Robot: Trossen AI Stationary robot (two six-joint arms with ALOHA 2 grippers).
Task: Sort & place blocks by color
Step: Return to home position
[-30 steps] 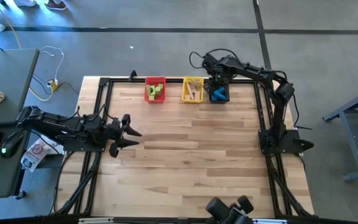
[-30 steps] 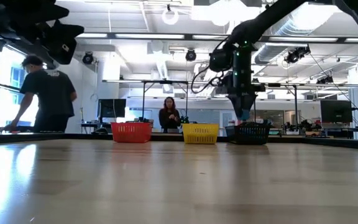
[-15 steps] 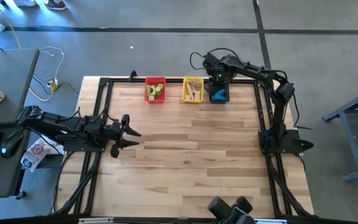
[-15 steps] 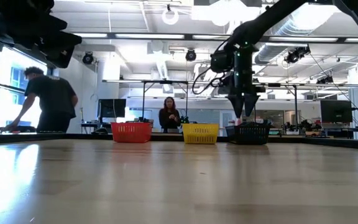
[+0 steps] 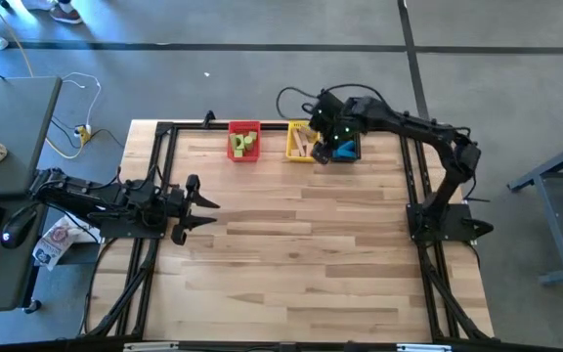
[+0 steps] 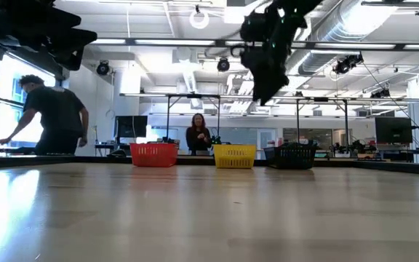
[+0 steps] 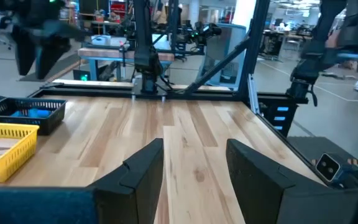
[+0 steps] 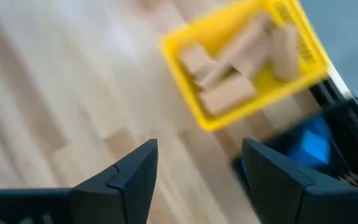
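Note:
Three bins stand in a row at the table's far edge. The red bin point(image 5: 244, 141) holds light green blocks point(image 5: 245, 145), the yellow bin point(image 5: 302, 141) tan blocks point(image 8: 241, 59), and the black bin point(image 5: 346, 149) blue blocks point(image 8: 312, 142). My right gripper point(image 8: 197, 155) hangs open and holds nothing, high above the table between the yellow and black bins point(image 5: 320, 149). My left gripper point(image 5: 198, 201) waits at the table's left side, open with nothing between its fingers point(image 7: 194, 165).
A black frame point(image 5: 164, 132) runs round the wooden table top. In the low view people stand in the room beyond the far edge point(image 6: 53, 120). The wide middle and near part of the table point(image 5: 301, 254) carries no objects.
My right gripper has opened above the black bin, and the blue piece seen at its tips is gone from them. It has then risen well above the bins and moved toward the table's left, over the gap between the yellow and black bins.

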